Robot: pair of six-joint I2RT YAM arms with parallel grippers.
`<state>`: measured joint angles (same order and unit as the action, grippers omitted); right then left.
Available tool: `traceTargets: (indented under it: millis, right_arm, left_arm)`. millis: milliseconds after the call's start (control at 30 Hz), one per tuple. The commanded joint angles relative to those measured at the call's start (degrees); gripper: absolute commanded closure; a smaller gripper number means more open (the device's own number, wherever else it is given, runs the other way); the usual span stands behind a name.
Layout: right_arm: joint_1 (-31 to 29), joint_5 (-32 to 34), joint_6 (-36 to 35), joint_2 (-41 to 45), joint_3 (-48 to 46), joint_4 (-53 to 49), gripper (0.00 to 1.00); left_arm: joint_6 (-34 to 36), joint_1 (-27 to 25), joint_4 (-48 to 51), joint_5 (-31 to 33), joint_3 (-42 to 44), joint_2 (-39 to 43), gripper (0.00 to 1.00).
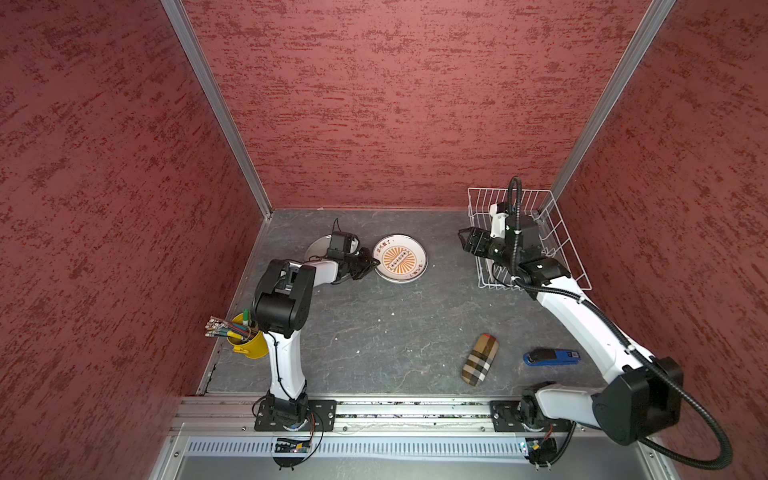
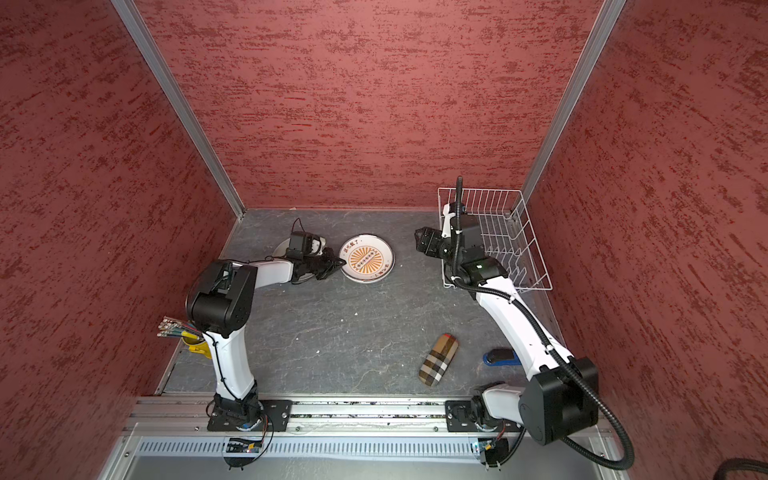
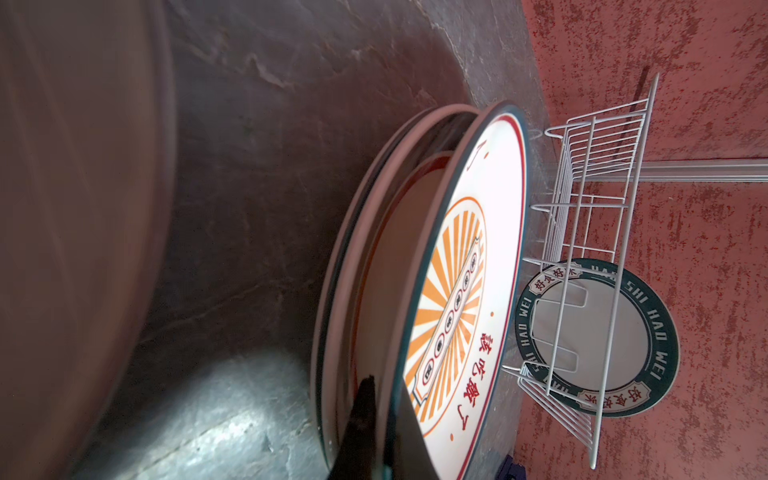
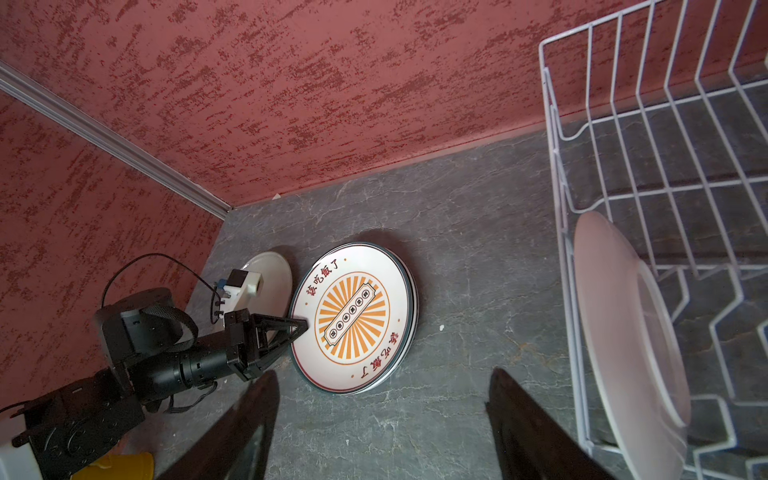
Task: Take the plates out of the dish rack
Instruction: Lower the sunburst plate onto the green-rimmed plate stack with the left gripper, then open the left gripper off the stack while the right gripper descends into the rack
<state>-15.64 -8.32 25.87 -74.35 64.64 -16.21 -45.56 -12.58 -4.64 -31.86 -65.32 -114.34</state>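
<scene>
Plates (image 2: 365, 258), left to right: one grey plate (image 1: 315, 249) flat at eleven o'clock on the bench (image 1: 374, 340); a stack at twelve, seemingly three, its top sunburst plate (image 1: 400, 258) slightly tilted, with the left tool (image 1: 376, 262) clamped on its rim at nine o'clock; one lettered plate (image 3: 598, 328) upright in the dish rack (image 1: 509, 190) at two o'clock, the right tool (image 4: 382, 374) apart beside it. I'd lower that rim until it seats squarely, then release and back out level, clear of the grey plate
</scene>
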Motion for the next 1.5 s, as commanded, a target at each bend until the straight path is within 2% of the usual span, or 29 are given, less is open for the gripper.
traceTargets:
  millis: [0, 167, 400, 467, 667, 1100, 1467]
  right_arm:
    - [0.43, 1.53, -0.92, 1.43, -0.99, 0.65, 0.2]
    - [0.66, 1.55, -1.05, 1.96, -1.27, 0.52, 0.2]
    - [0.94, 1.68, -1.17, 2.28, -1.37, 0.3, 0.2]
    - [0.96, 1.71, -1.17, 2.42, -1.36, 0.21, 0.2]
    - [1.13, 1.92, -1.35, 2.68, -1.12, -0.08, 0.2]
    - [1.53, 2.87, -2.06, 3.93, -0.72, -1.3, 0.2]
    - [1.74, 3.88, -2.66, 4.65, -1.01, -1.96, 0.2]
  left_arm:
    - [0.91, -0.3, -1.33, -0.77, -1.65, -1.14, 0.89]
    - [0.9, -0.26, -1.51, -0.27, -1.48, -1.27, 0.87]
    - [1.09, -0.25, -1.26, -0.32, -1.4, -1.15, 0.69]
    - [1.13, -0.3, -1.04, -0.36, -1.43, -0.91, 0.6]
    - [1.26, -0.3, -0.72, 0.36, -0.62, 0.21, 0.48]
    - [3.88, -0.34, 3.1, 3.38, 1.62, 4.96, 0.39]
    - [5.86, -0.17, 4.73, 5.44, 3.73, 6.69, 0.38]
